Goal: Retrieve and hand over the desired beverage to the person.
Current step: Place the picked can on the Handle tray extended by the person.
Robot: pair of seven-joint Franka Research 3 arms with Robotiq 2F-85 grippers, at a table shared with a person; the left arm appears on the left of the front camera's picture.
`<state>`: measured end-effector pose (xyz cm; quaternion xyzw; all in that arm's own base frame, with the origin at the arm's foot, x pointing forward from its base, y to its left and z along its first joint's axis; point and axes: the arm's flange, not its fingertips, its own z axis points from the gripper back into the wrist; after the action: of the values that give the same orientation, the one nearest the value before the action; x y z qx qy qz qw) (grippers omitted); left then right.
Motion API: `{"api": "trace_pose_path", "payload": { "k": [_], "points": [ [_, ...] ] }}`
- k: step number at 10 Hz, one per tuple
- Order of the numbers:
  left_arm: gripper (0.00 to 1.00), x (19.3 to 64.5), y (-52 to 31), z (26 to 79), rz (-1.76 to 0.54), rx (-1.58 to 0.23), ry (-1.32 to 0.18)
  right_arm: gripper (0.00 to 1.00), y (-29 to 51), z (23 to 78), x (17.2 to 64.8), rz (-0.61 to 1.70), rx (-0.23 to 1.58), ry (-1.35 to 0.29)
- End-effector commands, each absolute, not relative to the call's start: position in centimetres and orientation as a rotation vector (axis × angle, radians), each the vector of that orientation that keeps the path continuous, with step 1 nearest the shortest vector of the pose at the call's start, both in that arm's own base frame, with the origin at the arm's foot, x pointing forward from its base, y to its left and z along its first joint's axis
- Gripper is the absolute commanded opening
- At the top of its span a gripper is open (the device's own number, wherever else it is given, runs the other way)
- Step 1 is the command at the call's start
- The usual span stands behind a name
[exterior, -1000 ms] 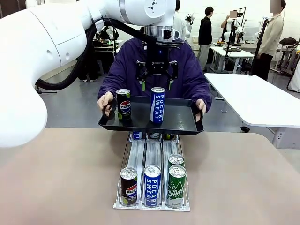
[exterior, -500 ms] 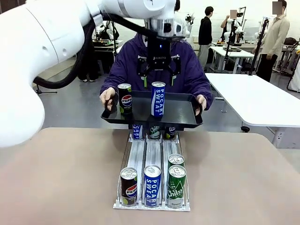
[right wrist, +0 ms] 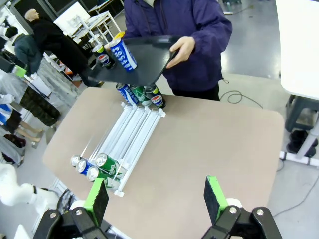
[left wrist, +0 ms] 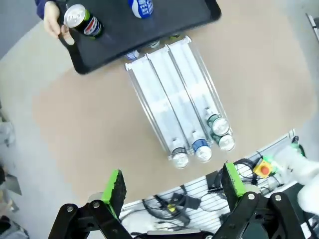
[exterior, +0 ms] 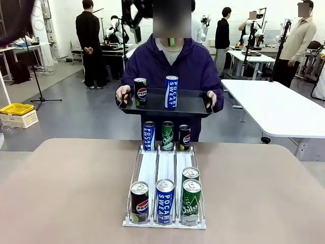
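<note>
On the far side of the table (exterior: 61,193), from left to right:

1. Person (exterior: 170,66), purple jacket, holds a black tray (exterior: 190,105) level with both hands, above the far end of the rack.
2. Pepsi can (exterior: 140,92), upright, left part of the tray.
3. Pocari can (exterior: 171,92), upright, mid tray, just right of the Pepsi can and apart from it.

Rack (exterior: 165,173), three lanes, mid table:

4. Far end, left to right: one Pocari, one Chilsung, one Pepsi, side by side.
5. Near end, left lane: one Pepsi.
6. Near end, middle lane: one Pocari.
7. Near end, right lane: two Chilsung, one behind the other.

Grippers:

8. My left gripper (left wrist: 174,186), high over the table's near edge and looking down on the rack, jaws spread wide, nothing between them.
9. My right gripper (right wrist: 157,199), raised at the right side of the table, jaws wide apart, likewise empty.

Step in hand, as I judge it: both drinks stand on the tray in the person's keeping, so the handover looks made or nearly so. Which can was wanted I cannot tell.

Next move, if another drink is asked for: bring an open gripper down over a near-end can, square to its lane, and close on its body.
</note>
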<state>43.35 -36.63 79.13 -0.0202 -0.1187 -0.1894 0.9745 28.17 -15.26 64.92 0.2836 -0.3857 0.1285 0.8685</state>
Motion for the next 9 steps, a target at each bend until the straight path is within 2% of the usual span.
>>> {"api": "trace_pose_path", "payload": {
  "k": [1,5,9],
  "points": [
    [1.00,35.3,-25.6,67.4,-0.444,-0.125,-0.347,1.00,-15.2,64.8,28.3,0.283,0.624,-0.821],
    [1.00,32.8,-18.6,65.7,-0.389,-0.247,-0.416,1.00,-15.2,64.8,28.3,0.283,0.624,-0.821],
    [1.00,34.5,-17.7,65.8,-0.289,-0.232,-0.401,1.00,-15.2,64.8,28.3,0.283,0.624,-0.821]
  ]
}}
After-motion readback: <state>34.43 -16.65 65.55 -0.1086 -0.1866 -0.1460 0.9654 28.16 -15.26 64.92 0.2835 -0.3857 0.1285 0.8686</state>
